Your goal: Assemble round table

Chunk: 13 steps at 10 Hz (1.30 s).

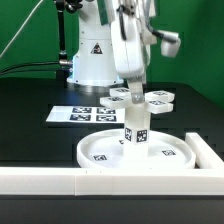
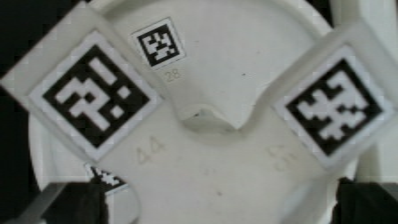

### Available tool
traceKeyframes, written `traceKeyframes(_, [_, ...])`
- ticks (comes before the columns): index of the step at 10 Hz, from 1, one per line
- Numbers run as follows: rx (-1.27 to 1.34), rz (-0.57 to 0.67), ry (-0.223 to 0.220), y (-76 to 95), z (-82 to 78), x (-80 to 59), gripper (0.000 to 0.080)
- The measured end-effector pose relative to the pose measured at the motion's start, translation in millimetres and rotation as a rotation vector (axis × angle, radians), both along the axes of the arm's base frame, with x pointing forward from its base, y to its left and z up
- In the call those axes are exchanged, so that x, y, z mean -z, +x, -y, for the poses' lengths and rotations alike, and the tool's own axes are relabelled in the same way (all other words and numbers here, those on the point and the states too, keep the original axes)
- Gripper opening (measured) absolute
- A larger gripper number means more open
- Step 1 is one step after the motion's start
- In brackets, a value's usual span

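The large round disc (image 1: pixel 100 150) lies flat near the front wall. The short post (image 1: pixel 135 130) stands upright at its centre, tags on its sides. My gripper (image 1: pixel 134 101) hangs straight over the post's top, fingers on either side of it. In the wrist view the cross-shaped foot piece (image 2: pixel 214 160) fills the picture with two big tags, and the disc (image 2: pixel 222 30) shows beyond it. My gripper (image 2: pixel 228 202) is open, its dark fingers (image 2: pixel 75 200) far apart at the picture's edges. The cross-shaped foot piece (image 1: pixel 158 98) sits on top of the post.
The marker board (image 1: pixel 84 114) lies on the black table on the exterior view's left. A long white border wall (image 1: pixel 100 180) runs along the front and turns back on the right (image 1: pixel 208 152). The arm's white base (image 1: pixel 95 55) stands at the back.
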<state>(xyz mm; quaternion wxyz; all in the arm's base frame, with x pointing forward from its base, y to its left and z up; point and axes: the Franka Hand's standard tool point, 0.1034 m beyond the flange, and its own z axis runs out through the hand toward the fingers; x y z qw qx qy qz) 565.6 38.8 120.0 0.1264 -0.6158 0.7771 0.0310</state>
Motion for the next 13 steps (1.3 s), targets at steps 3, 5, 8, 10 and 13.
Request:
traceKeyframes(3, [-0.081, 0.019, -0.012, -1.4, -1.4, -1.7, 0.0649])
traceKeyframes(5, [-0.261, 0.041, -0.036, -3.0, -3.2, -0.8, 0.0649])
traceKeyframes(8, [-0.706, 0.042, -0.038, -1.9, -17.0, -5.6, 0.0649])
traceKeyframes(10, [-0.911, 0.019, -0.038, 4.9, -24.1, -4.2, 0.0649])
traceKeyframes(13, [-1.121, 0.07, -0.052, 3.6, -23.2, -3.3, 0.0649])
